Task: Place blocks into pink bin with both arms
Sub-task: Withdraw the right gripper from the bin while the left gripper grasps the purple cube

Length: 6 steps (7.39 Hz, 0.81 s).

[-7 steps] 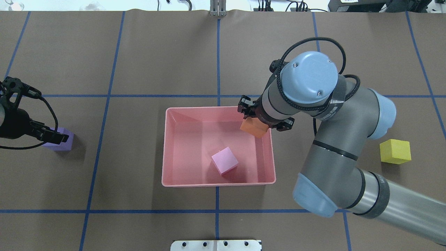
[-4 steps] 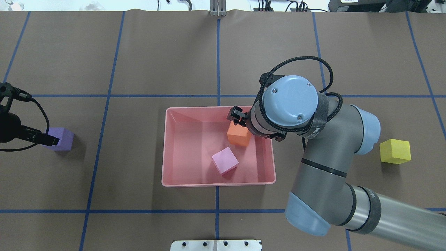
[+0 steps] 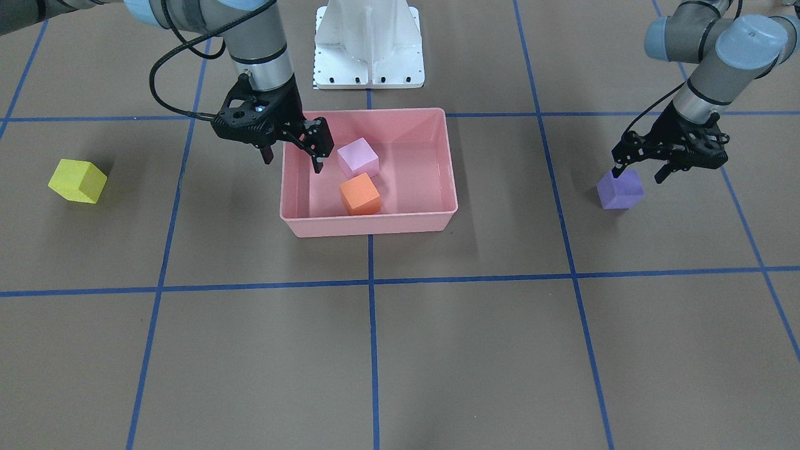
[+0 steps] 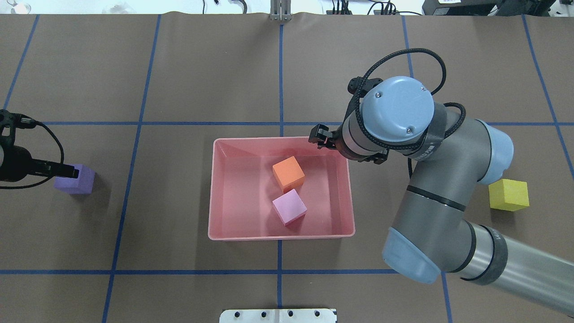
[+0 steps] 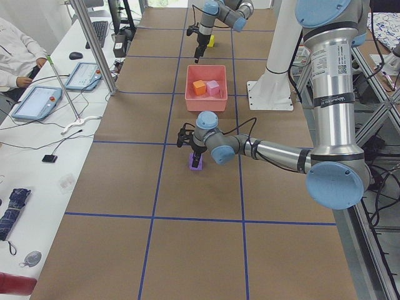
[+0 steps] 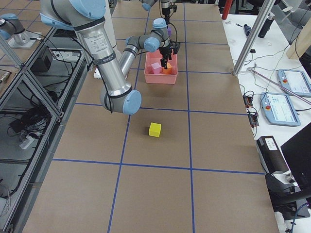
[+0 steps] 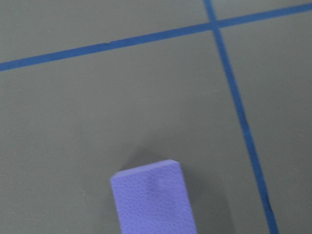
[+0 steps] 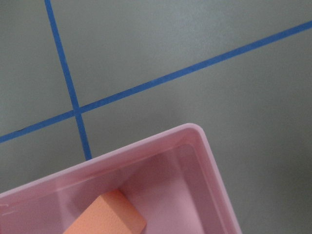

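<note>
Overhead exterior view, left to right: at the far left of the brown surface (image 4: 179, 80), the left gripper (image 3: 637, 177) hangs low over the purple block (image 4: 80, 181). Its jaws are spread and hold nothing; whether a finger touches the cube cannot be told. At centre, the bin (image 4: 211, 188) holds two cubes: the orange block (image 4: 288, 172) toward the far wall and the pink block (image 4: 289, 206) just beside it, both flat on the floor. The right gripper (image 3: 294, 161) is at the bin's far right corner, open and empty, one finger over the inside and the other outside the wall. The yellow block (image 4: 508, 194) sits alone at the right, well apart from the bin.

The cubes look light and matte, probably firm enough not to crush and unlikely to slip. Their flat sides suggest a pinch across two opposite faces, fingers square to them. The bin's low walls should allow a short drop, and open floor remains along its left side for the two cubes not yet in.
</note>
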### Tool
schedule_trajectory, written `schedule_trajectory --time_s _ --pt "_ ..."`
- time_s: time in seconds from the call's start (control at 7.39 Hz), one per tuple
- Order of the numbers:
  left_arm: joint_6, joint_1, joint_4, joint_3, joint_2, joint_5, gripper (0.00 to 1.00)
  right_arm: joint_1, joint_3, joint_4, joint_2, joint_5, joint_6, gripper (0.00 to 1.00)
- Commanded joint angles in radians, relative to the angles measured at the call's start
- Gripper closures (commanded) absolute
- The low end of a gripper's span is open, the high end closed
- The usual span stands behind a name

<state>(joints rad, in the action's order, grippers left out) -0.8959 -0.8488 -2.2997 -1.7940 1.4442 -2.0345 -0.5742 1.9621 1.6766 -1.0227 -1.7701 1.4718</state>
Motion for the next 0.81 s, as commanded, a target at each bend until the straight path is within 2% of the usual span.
schedule_trajectory --time_s 0.0,0.27,0.54,0.68 --pt "-0.008 0.01 -0.009 0.027 0.025 0.002 0.0 -0.047 0.049 0.0 -0.06 -0.05 -0.109 0.0" --pt "-0.005 0.031 -0.009 0.068 0.047 0.016 0.0 -0.067 0.047 -0.005 -0.094 -0.063 -0.199 0.0" --pt "-0.006 0.079 -0.009 0.119 0.082 0.063 0.0 -0.148 0.047 -0.011 -0.138 -0.156 -0.344 0.0" --pt "-0.003 0.082 -0.009 0.117 0.081 0.063 0.1 -0.192 0.047 -0.011 -0.166 -0.201 -0.419 0.0"
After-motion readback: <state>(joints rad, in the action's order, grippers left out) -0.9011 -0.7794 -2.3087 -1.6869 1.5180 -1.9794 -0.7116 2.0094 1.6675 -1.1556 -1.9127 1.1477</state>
